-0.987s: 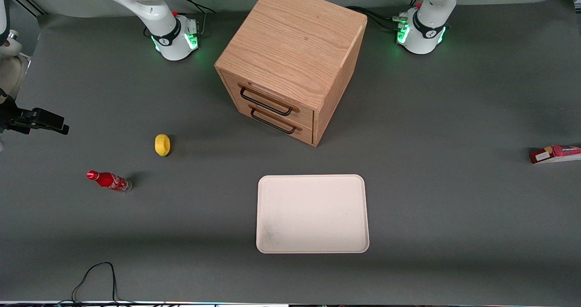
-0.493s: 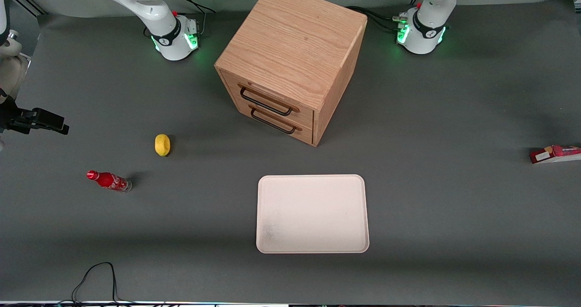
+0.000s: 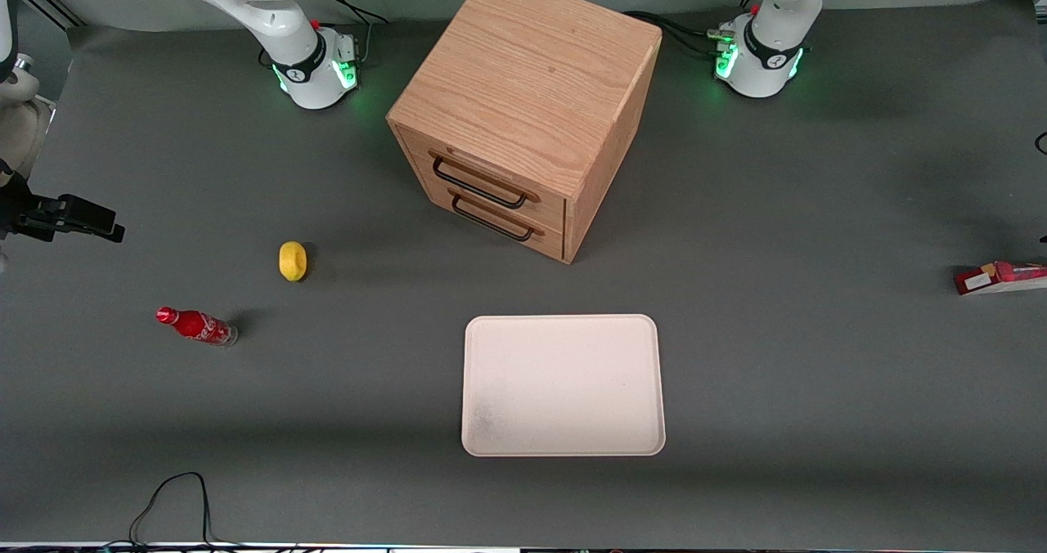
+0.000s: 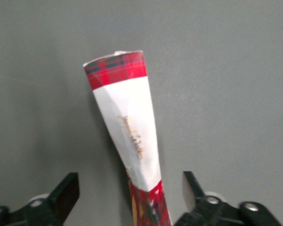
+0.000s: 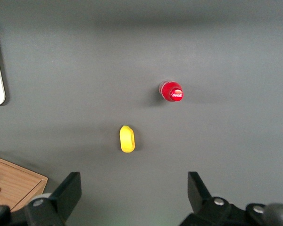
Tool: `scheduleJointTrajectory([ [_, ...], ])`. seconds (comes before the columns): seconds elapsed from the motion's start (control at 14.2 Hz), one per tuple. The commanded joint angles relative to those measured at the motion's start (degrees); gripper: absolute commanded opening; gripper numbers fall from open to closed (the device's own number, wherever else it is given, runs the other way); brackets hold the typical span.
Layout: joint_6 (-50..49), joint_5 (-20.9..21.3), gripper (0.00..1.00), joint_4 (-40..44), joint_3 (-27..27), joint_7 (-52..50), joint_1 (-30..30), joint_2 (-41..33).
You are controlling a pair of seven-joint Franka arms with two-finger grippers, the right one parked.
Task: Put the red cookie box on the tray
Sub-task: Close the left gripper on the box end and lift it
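- Red cola bottle (image 3: 196,325) lies on the grey bench (image 3: 818,389) toward the parked arm's end, with a yellow lemon (image 3: 292,260) near it.
- Wooden cabinet (image 3: 523,111) with 2 drawers stands at the middle; the tray (image 3: 563,385) lies nearer to the front camera than it, with nothing on it.
- Red cookie box (image 4: 129,127) lies on the bench toward the working arm's end, well apart from the tray.
- Claw (image 4: 131,193) hangs above the box, its fingers (image 4: 66,190) spread wide, one on each side, not touching it.
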Motion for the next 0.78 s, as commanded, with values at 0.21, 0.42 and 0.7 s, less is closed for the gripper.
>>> scheduleJointTrajectory([
  [0.21,-1.7,-0.5,0.05,2.5,0.3,-1.3,-2.6,1.1],
  [0.42,-2.9,-0.4,0.0,2.6,0.3,-1.1,-2.7,0.9],
  [0.7,-3.2,-0.3,0.0,2.7,0.4,-0.4,-2.4,0.6],
])
